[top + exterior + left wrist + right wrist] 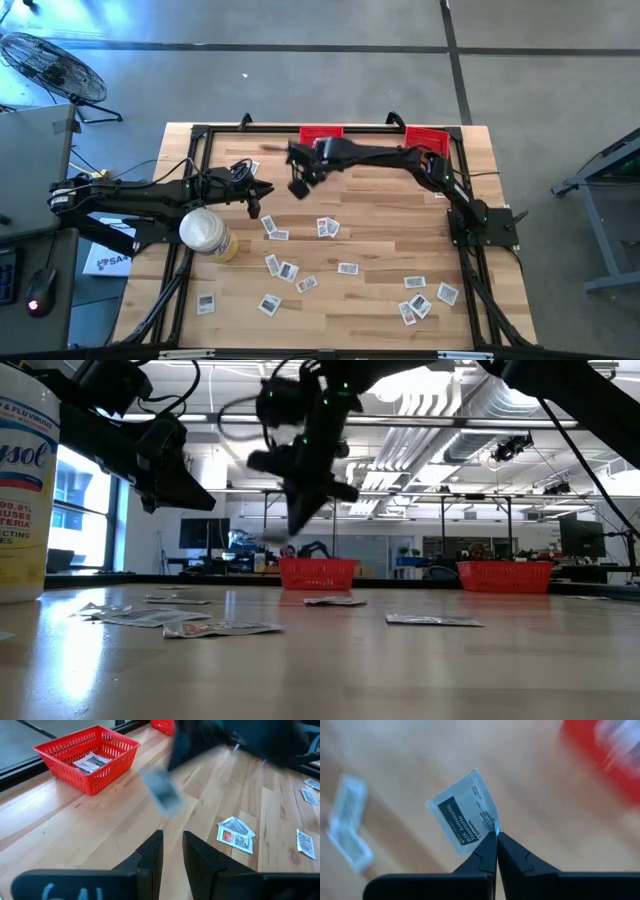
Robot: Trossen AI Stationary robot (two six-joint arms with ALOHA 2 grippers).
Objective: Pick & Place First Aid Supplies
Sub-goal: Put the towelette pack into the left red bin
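1. A packet point(464, 820) is pinched by one corner between the closed fingers point(490, 851) of the right gripper point(298, 186); its dark printed label is seen in the right wrist view.
2. The right gripper is held above the desk point(380, 215), well clear of the wood, near the far edge and just short of the left bin point(321, 133).
3. In the low view the right gripper point(300, 520) is seen raised high over the desk, with the left bin point(318, 573) behind it.
4. The left gripper point(254, 205) is held over the left half of the desk; its fingers point(150, 857) are parted by a narrow gap and nothing is held between them.
5. Two red bins are set along the far edge: the left bin near the middle, the right bin point(427, 138) toward the far right corner.
6. At least one packet point(91, 762) is seen lying inside the left bin in the left wrist view.
7. The other packets point(284, 269) are scattered flat over the middle and near parts of the desk, with a small cluster point(418, 305) toward the near right corner.
8. A white canister point(205, 232) with a yellowish base is placed on the left side of the desk, just beside the left arm.
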